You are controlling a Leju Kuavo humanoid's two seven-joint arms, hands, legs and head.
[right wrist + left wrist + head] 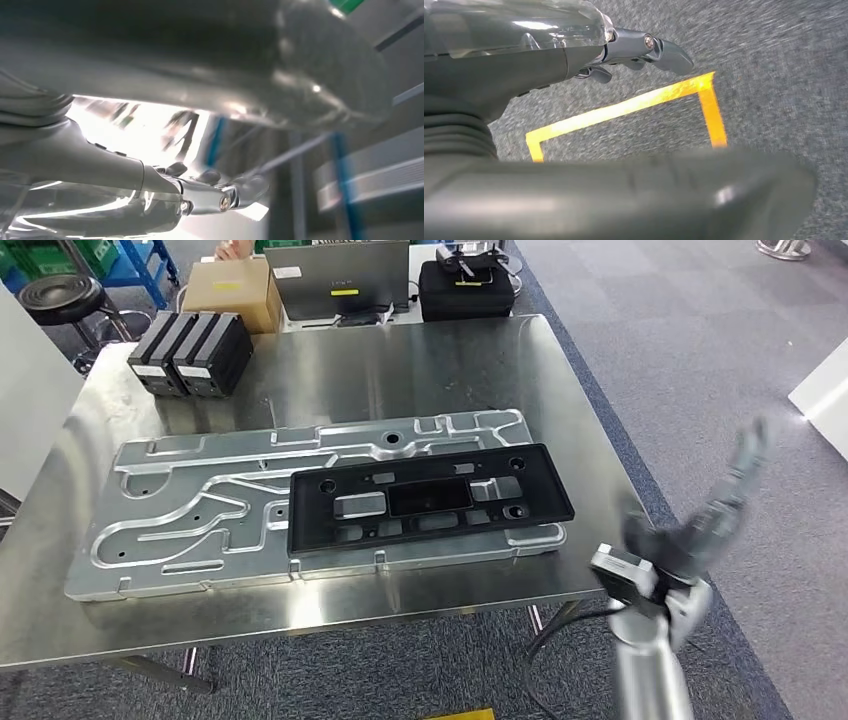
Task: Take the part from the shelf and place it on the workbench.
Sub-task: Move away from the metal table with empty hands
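the steel workbench [420,360] is filling the middle of the head view, and a big grey metal plate [200,510] with milled channels is lying flat across it. the black part [430,502], a long flat frame with cutouts, is already resting on the right half of that plate, its right end reaching past the plate's edge. it looks like moulded plastic, so i judge it light, fairly stiff but bendy along its length and a bit slippery; holding it by the long rims near the middle would be safest. two black boxes [190,352] are sitting at the far left. the right hand [715,515] is hanging blurred off the table's right near corner, fingers apart, holding nothing. the left hand [574,55] is pointing at carpet with yellow tape [634,105], fingers loosely extended and holding nothing.
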